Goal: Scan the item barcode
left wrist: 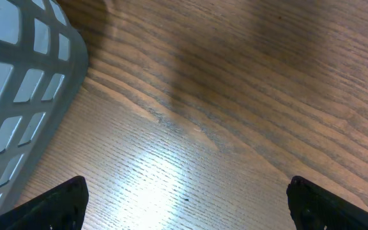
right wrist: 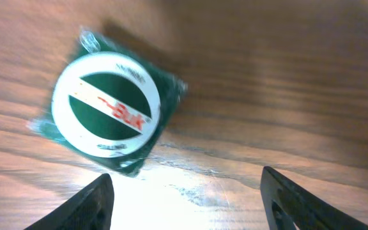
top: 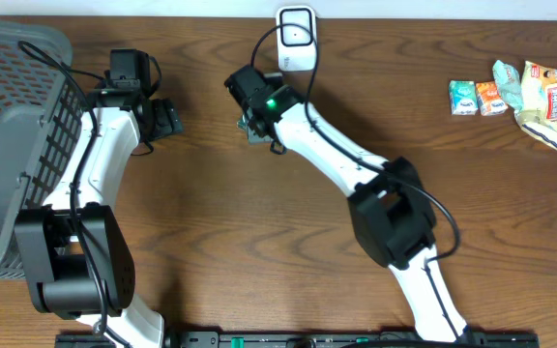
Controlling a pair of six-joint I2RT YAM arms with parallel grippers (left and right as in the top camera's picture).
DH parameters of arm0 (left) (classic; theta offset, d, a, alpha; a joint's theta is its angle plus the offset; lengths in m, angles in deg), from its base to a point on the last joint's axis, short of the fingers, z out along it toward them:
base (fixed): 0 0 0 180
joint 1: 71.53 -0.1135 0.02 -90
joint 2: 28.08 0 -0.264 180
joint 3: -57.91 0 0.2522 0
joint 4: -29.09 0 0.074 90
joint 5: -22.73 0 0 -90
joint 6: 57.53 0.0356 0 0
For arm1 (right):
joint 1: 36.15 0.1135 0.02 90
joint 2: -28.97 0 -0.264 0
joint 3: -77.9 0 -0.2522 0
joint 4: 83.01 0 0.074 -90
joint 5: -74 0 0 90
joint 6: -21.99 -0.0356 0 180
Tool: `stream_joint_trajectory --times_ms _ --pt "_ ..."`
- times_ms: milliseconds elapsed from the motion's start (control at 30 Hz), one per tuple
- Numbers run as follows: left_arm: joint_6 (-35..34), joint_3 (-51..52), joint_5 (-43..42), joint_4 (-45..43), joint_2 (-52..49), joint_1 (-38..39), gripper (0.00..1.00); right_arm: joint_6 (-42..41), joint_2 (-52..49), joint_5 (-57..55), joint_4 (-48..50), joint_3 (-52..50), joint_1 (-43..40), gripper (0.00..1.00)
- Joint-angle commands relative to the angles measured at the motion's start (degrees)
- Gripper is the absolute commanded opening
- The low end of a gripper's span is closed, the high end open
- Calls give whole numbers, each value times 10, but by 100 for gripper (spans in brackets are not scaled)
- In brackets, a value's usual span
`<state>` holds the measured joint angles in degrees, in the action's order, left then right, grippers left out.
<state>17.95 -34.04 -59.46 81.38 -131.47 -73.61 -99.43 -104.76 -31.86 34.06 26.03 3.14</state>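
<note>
Hazard: right gripper (right wrist: 187, 191), jaws apart and empty, sits off-centre of packet (right wrist: 107, 105); closing here may clip or shove the slick wrapper.
Stock: basket (top: 8, 145), grey plastic lattice; left gripper (left wrist: 184, 204), jaws wide, empty; table (left wrist: 235, 96), grained wood; packet, crinkly green film, round white label, flat below scanner (top: 296, 41), glossy white; snacks (top: 515, 97), foil.

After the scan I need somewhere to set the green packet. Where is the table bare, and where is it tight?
Bare wood: between the right arm and the snack packets at far right; also between the left gripper and the right arm, toward the near edge. Tight: around the scanner, right gripper and green packet. The basket fills the left side.
</note>
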Motion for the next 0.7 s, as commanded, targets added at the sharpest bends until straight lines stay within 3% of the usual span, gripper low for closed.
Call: stream_joint_trajectory --times_ms 0,67,267,333,400,467,667 --pt "8 3 3 0 0 0 97 -24 56 49 40 2 -2 72" --pt "8 3 3 0 0 0 98 -24 56 67 81 2 2 76" --pt "8 3 3 0 0 0 97 -53 14 49 154 2 15 66" --pt "8 3 3 0 0 0 97 -52 -5 49 183 2 15 54" --pt "8 3 3 0 0 0 98 -52 -24 49 217 2 15 29" --pt "8 3 3 0 0 0 98 -52 -38 51 243 2 15 13" --pt "8 3 3 0 0 0 98 -52 -64 57 262 2 16 1"
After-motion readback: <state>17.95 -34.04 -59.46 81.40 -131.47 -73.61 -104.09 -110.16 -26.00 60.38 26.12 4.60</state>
